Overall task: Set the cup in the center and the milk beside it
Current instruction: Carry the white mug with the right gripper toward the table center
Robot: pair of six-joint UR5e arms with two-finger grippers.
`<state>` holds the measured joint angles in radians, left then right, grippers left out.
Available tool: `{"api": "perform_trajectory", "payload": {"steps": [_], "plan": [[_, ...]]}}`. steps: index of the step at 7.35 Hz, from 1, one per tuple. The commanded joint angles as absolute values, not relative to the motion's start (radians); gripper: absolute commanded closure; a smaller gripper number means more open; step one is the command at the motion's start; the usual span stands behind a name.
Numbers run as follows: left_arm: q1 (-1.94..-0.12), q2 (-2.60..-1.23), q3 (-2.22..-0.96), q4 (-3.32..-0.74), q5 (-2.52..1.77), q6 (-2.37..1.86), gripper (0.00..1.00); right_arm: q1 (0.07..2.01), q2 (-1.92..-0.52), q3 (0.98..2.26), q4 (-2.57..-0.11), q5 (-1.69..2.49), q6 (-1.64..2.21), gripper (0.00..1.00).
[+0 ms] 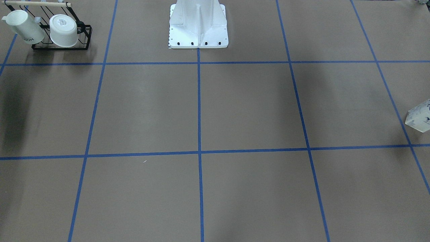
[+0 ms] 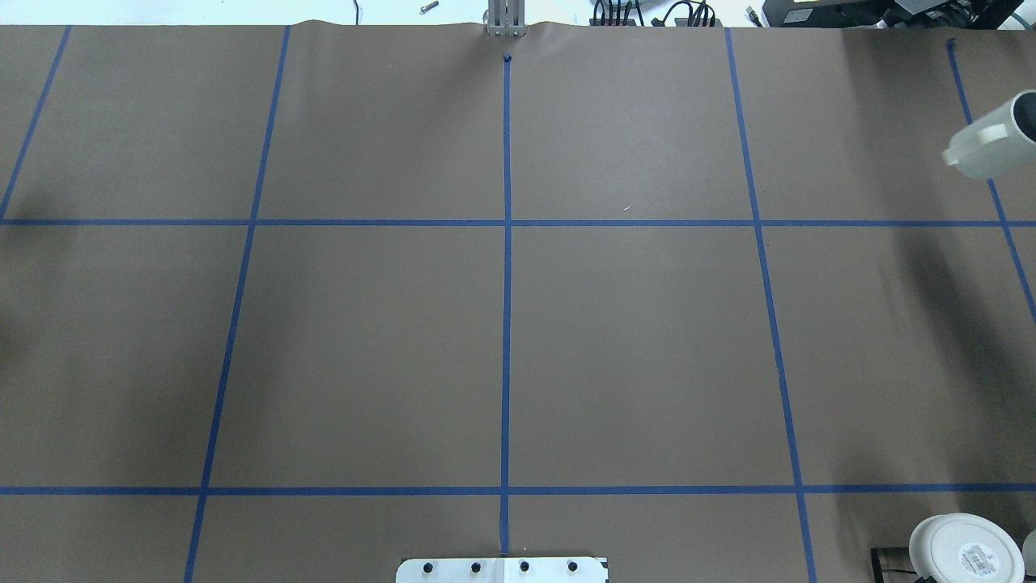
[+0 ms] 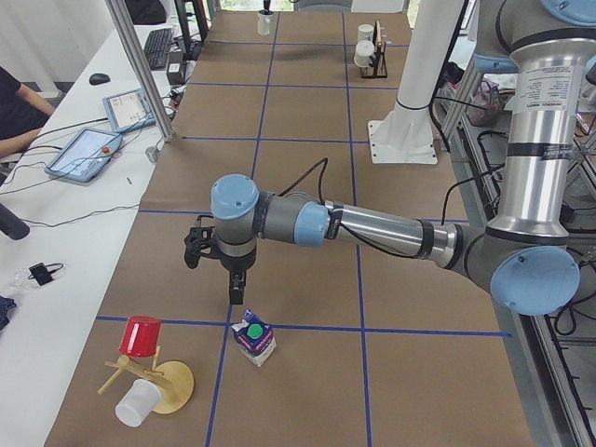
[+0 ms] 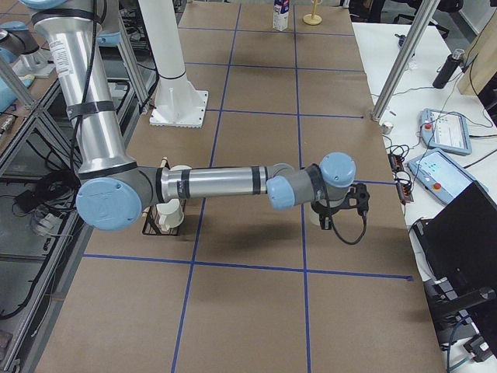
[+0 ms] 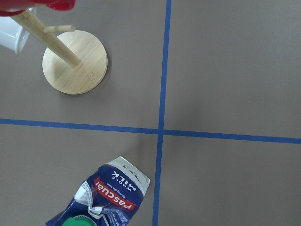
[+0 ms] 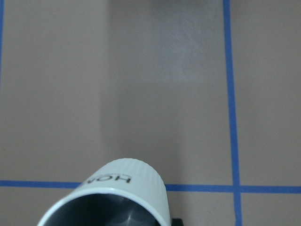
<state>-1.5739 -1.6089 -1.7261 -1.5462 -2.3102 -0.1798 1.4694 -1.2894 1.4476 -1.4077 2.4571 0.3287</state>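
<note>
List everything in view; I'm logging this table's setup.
Milk carton: one, blue, red and white, table's left end.
Mug: one, white, lettered HOME, table's right end.
Rack: one, black wire, near robot's right, holding two white cups.
Wooden stand: one, pale, left end, carrying a red cup and a white cup.
Tape lines: several, blue, gridding the brown table.
Arms: two, silver and blue; left tool hangs by the carton, right tool by the mug.

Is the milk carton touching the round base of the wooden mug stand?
Apart. The left wrist view shows a blue tape line and bare brown surface lying between the milk carton and the stand's round wooden base.
</note>
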Motion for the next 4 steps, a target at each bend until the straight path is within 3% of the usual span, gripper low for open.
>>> {"api": "perform_trajectory", "payload": {"steps": [1,4], "plan": [[-1.574,-1.608,-1.723,-1.546,-2.310,-0.179,0.02,1.364,-1.108,1.471,-1.534,2.464,0.524,1.00],[-1.574,-1.606,-1.721,-1.545,-2.310,-0.181,0.02,1.142,-1.039,1.608,-1.536,2.348,0.866,1.00]]}}
